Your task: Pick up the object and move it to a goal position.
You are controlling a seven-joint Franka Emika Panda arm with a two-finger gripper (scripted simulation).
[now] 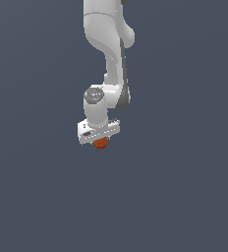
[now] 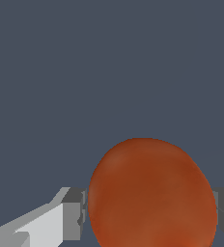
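Exterior view shows the white arm [image 1: 108, 44] reaching down over a plain grey-blue ground, its gripper [image 1: 100, 141] pointing downward. Wrist view shows the gripper's two grey pads [image 2: 74, 214] pressed against either side of the orange-red ball [image 2: 152, 195], pinching it between them under the white bar.

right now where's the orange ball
In the exterior view the orange ball sits near the middle of the frame, directly under the white hand; the wrist view shows it between the two fingers, which sit close against its sides.
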